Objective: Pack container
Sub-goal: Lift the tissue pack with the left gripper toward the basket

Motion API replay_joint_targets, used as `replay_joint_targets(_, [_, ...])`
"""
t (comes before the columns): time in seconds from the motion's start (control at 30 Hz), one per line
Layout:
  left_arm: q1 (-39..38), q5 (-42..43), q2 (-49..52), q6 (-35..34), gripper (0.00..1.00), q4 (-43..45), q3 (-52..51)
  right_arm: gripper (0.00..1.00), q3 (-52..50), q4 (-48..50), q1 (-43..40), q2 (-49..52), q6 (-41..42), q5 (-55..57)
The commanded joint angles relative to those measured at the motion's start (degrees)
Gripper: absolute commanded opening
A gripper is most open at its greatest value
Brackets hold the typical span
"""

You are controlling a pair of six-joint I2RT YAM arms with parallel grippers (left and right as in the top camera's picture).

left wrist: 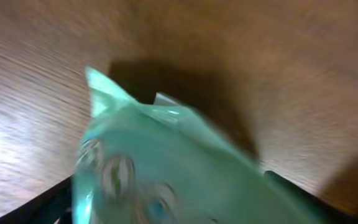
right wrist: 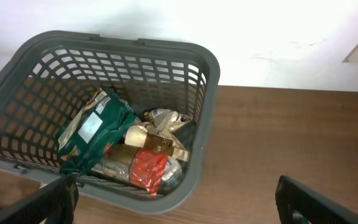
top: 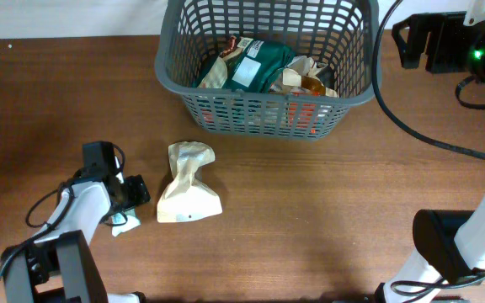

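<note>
Left gripper [top: 131, 202], by the table's front-left corner, is closing on a teal packet [left wrist: 166, 168]. Pickup step; next comes carrying it into the basket [top: 226, 109] at the far edge. Right gripper [right wrist: 178, 205] is hanging released.

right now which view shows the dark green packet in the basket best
Right wrist: the dark green packet lies large and clear in the basket. Overhead shows it smaller. Left wrist misses it.

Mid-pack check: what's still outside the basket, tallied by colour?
Beige packet: 1
Mint-green packet: 1
Total: 2
</note>
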Motion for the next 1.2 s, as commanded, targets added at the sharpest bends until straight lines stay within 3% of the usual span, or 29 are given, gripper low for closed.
replay_joint_targets(0.0, [0.3, 2.2, 4.4, -0.6, 0.82, 0.5, -1.4, 0.99, -0.2, -0.4, 0.3, 0.0, 0.5, -0.1])
replay_joint_targets(0.07, [0.3, 2.2, 5.6, -0.6, 0.75, 0.5, -1.4, 0.99, -0.2, -0.4, 0.3, 0.0, 0.5, -0.1])
replay_joint_targets(0.1, [0.3, 2.2, 5.9, -0.6, 0.65, 0.5, -1.4, 0.99, -0.2, -0.4, 0.3, 0.0, 0.5, -0.1])
replay_joint_targets(0.13, [0.3, 2.2, 6.0, -0.6, 0.42, 0.5, -1.4, 0.99, -0.2, -0.4, 0.3, 0.0, 0.5, -0.1])
replay_joint_targets(0.23, [0.3, 2.4, 5.9, -0.6, 0.02, 0.7, -1.4, 0.99, -0.2, -0.4, 0.3, 0.0, 0.8, -0.5])
replay_joint_targets(0.63, [0.3, 6.6, 4.6, -0.6, 0.01, 0.7, 2.7, 0.99, -0.2, -0.4, 0.3, 0.0, 0.9, -0.8])
replay_joint_targets(1.03, [0.3, 7.7, -5.8, 1.2, 0.02, -8.0, 36.2, 0.99, -0.2, -0.4, 0.3, 0.0, 0.9, -0.8])
replay_joint_targets(1.17, [0.3, 15.7, -7.1, 4.8, 0.02, -4.8, 45.2, 0.99, -0.2, -0.4, 0.3, 0.0, 0.9, -0.8])
